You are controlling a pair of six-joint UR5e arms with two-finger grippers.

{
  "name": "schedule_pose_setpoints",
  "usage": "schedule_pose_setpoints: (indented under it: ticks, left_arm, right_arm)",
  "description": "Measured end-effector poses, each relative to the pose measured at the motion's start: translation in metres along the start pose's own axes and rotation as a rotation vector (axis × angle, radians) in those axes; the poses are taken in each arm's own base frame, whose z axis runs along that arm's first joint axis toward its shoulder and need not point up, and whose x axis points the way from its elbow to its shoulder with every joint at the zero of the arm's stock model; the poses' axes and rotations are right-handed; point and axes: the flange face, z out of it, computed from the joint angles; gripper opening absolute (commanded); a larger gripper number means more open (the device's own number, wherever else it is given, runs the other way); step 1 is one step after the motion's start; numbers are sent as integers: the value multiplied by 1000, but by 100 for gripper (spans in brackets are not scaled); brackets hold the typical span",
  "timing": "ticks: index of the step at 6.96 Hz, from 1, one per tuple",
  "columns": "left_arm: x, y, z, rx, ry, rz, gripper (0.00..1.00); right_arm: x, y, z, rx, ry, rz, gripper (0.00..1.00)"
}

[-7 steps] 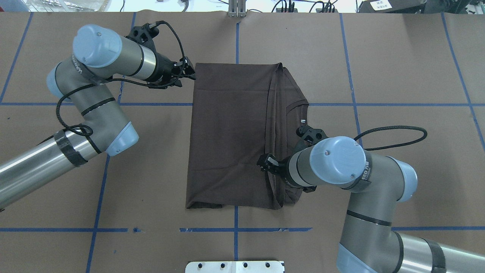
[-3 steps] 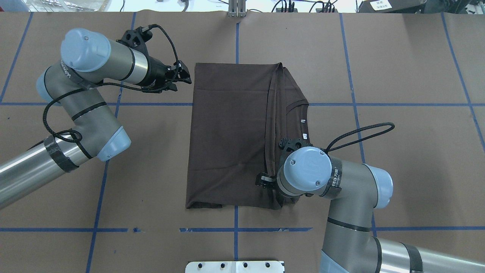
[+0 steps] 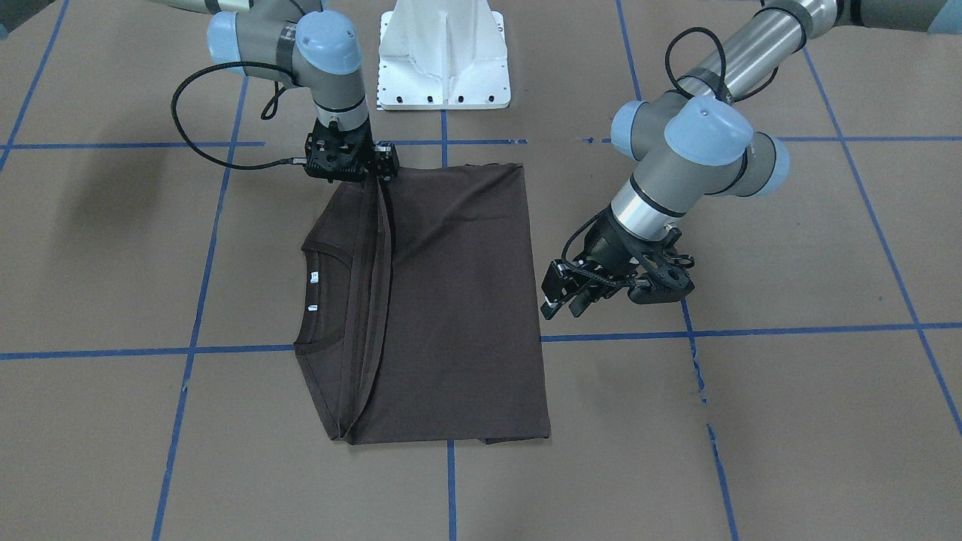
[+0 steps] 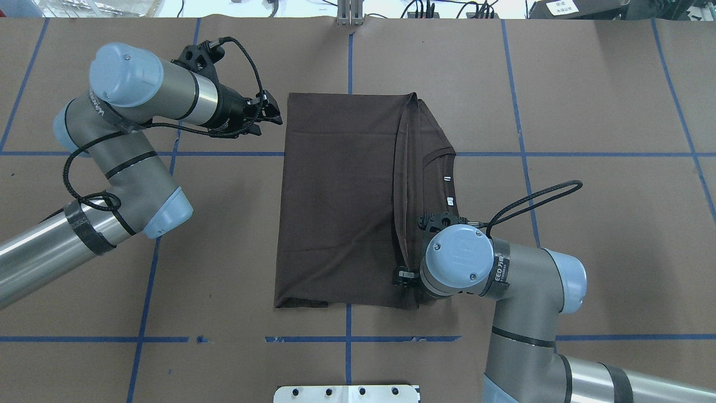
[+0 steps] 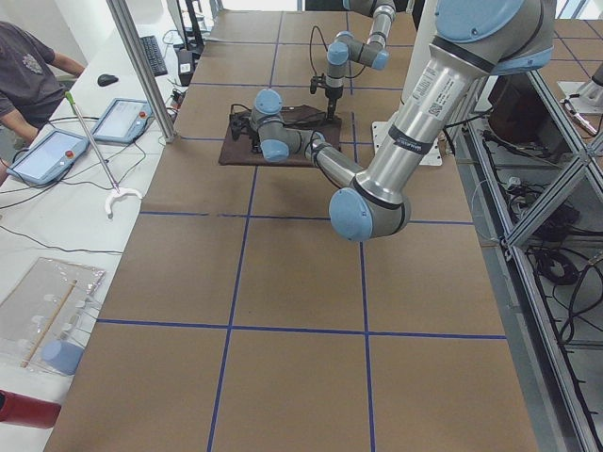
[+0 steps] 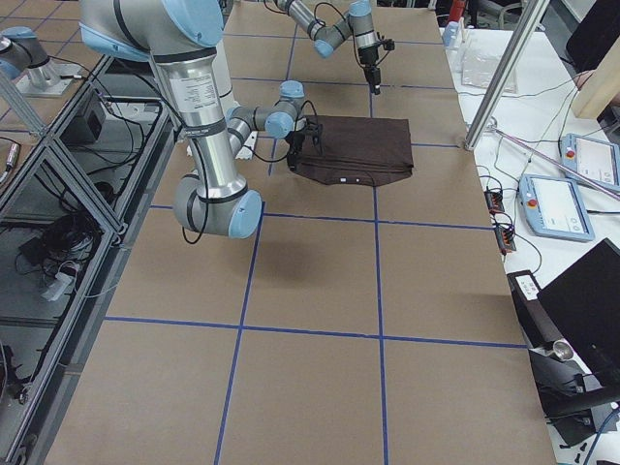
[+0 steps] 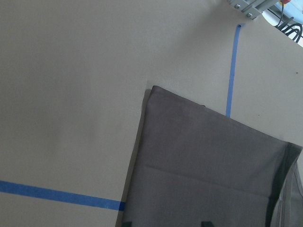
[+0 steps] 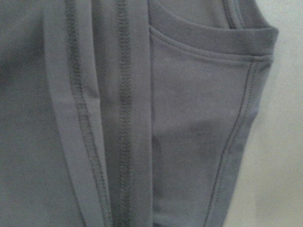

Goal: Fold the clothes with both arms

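Observation:
The dark brown T-shirt [image 4: 335, 196] lies folded into a tall rectangle mid-table, with its ribbed collar [image 4: 439, 159] and white neck labels showing on its right side. It also shows in the front view [image 3: 458, 300]. My left gripper [image 4: 272, 115] is open and empty just off the shirt's far left corner, above the table [image 3: 562, 297]. My right gripper [image 4: 404, 276] points straight down at the folded hems near the shirt's near right corner [image 3: 382, 167]. Its wrist view shows only hems and collar [image 8: 189, 142], no fingers, but it is open.
The white pedestal base [image 4: 347, 393] stands at the near table edge. Blue tape lines [image 4: 145, 280] grid the brown table cover. A post [image 4: 349, 14] stands at the far edge. Tablets [image 5: 42, 155] and a person [image 5: 28, 66] are beyond it.
My left gripper has barely moved, still just off the shirt's far left corner. My right arm has moved toward the near edge along the shirt's right fold and turned to point down.

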Motion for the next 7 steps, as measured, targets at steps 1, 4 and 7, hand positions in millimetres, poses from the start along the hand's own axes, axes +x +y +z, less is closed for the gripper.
schedule_pose_setpoints:
  ticks: [1, 4, 7]
  left_arm:
    - [0, 0, 0, -3, 0, 0, 58]
    - [1, 1, -1, -8, 2, 2, 58]
    - [1, 1, -1, -8, 2, 2, 58]
  right_arm:
    - [24, 1, 1, 0, 17, -22, 100]
    - [31, 11, -11, 17, -2, 3, 79]
    - [2, 21, -19, 48, -65, 329, 63]
